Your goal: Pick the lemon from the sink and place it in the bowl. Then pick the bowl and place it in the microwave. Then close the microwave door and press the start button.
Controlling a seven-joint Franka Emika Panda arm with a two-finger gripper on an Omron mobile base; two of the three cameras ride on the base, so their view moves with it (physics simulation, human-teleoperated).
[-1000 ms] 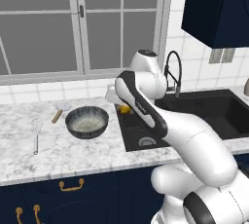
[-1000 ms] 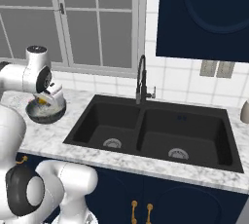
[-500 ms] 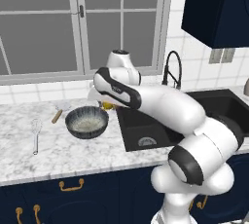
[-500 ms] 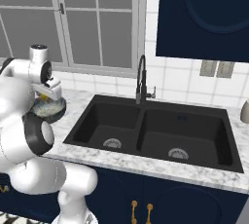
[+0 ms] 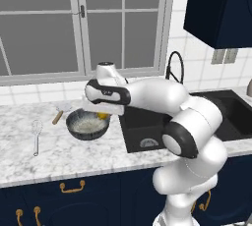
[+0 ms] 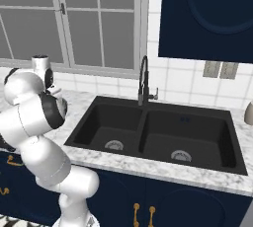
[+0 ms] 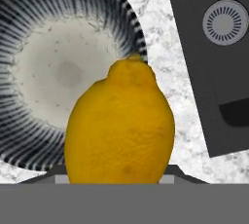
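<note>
The lemon [image 7: 120, 128] is pinched in the hand [image 5: 101, 110], and it is held above the bowl [image 5: 87, 124], over the rim of the bowl on the side nearest the sink [image 5: 147, 127]. In the hand view the long axis of the lemon is seen running away from the hand, with its nubbed tip pointed outward and lying against the edge of the bowl's striped inner wall; its other end is hidden low between the fingers. In the left base view a small patch of yellow is seen just under the hand, at the bowl's sink-side rim.

The bowl is stood upright on the marble worktop [image 5: 59, 156], just beside the sink's near basin, with its pale speckled inside facing up. A whisk [image 5: 36, 135] is laid on the worktop on the far side of the bowl from the sink, well apart from it, and a wooden-handled tool [image 5: 60, 113] is laid near the bowl's rear rim. The black faucet [image 6: 144, 80] is seen behind the sink's divider, and a round silver drain [image 7: 225, 22] is seen in the basin next to the bowl.
</note>
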